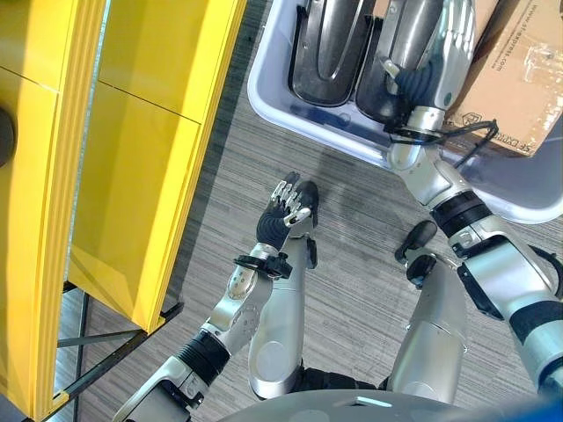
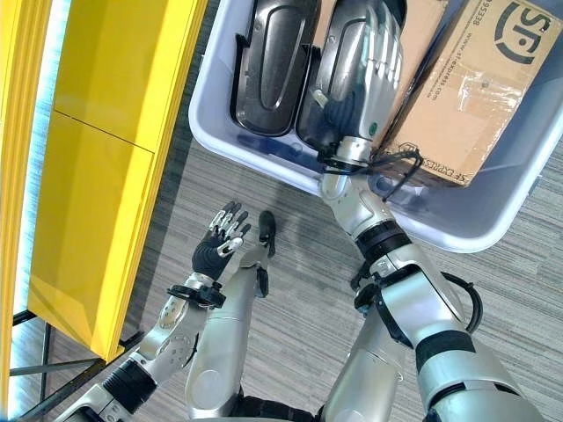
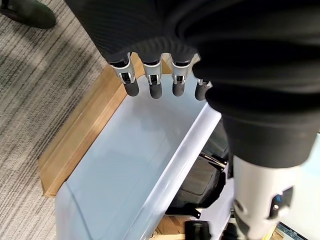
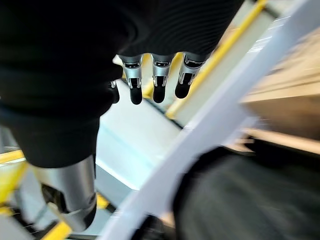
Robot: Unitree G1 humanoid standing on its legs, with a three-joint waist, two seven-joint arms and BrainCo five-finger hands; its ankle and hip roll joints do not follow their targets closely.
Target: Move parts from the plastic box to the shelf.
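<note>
Left eye view: plastic box (image 1: 264,97) at upper centre-right, 2 dark glossy parts inside, side by side. Right hand (image 1: 440,53) lies over the right part (image 1: 387,88), fingers straight, not yet closed on it; left part (image 1: 330,53) untouched beside it. Yellow shelf (image 1: 132,176) fills the left side. Left hand (image 1: 286,215) at centre, over bare floor, well apart from the box, fingers relaxed and empty.

Right eye view: same layout; cardboard carton (image 2: 475,88) in the box at upper right, beside the parts.

Left wrist view: fingers (image 3: 154,87) straight, box wall beyond them.

Right wrist view: fingers (image 4: 160,87) extended, nothing clasped, dark part below.

Judgement: parts look stiff, smooth, likely slippery, moderately heavy; best gripped across a long edge.
</note>
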